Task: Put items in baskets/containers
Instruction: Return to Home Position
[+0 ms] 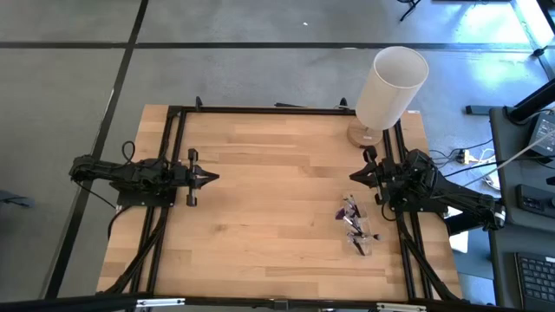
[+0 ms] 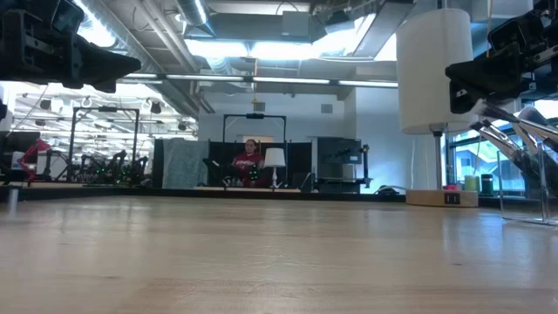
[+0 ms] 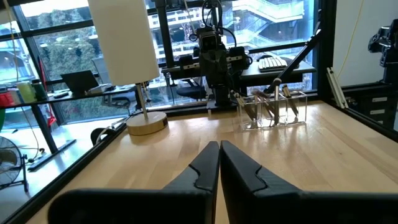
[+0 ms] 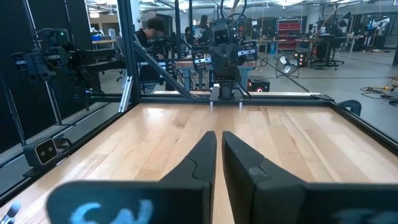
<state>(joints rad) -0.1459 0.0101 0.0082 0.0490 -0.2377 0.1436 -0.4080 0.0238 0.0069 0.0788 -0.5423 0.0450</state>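
Several small makeup brushes (image 1: 350,213) with purple tips stand in a small clear plastic box (image 1: 362,241) on the table's right side, toward the near edge. The box (image 3: 272,108) with brushes standing in it also shows in the left wrist view. My left gripper (image 1: 214,178) is shut and empty, held above the table's left half. My right gripper (image 1: 353,177) is shut and empty, held above the right side, on the far side of the brushes.
A tall white cylinder (image 1: 390,87) on a round wooden base (image 1: 365,135) stands at the far right corner. A black frame rail (image 1: 260,110) runs around the table. The middle of the wooden table (image 1: 269,199) is bare wood. A person sits in the room beyond.
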